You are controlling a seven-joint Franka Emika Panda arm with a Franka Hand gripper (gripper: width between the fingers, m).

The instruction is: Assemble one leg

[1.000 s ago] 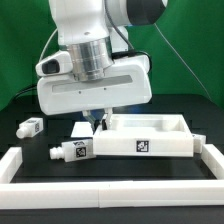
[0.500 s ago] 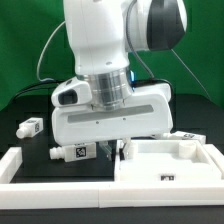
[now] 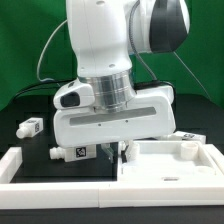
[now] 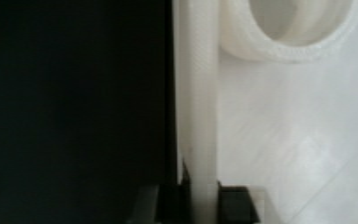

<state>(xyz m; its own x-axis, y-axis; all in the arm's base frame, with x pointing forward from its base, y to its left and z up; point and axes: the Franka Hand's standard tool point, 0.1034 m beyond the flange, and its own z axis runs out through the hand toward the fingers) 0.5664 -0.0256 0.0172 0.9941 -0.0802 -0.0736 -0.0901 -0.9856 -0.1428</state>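
My gripper (image 3: 122,152) is down at the left wall of the large white tray-like tabletop (image 3: 172,172), which lies at the exterior view's lower right. In the wrist view my gripper (image 4: 197,200) is shut on that thin white wall, with a dark finger (image 4: 158,206) on each side. A round screw socket (image 4: 311,30) shows inside the tabletop (image 4: 282,130). One leg (image 3: 30,127) lies at the far left, a second leg (image 3: 72,152) lies just left of my gripper, and a third leg (image 3: 188,138) lies behind the tabletop at the right.
A low white fence (image 3: 22,166) runs along the front and left of the black table. A green curtain hangs behind. The arm's broad white body hides the middle of the table.
Over the last second the arm and the tabletop moved toward the exterior view's right and front. Since half a second ago almost nothing has moved.
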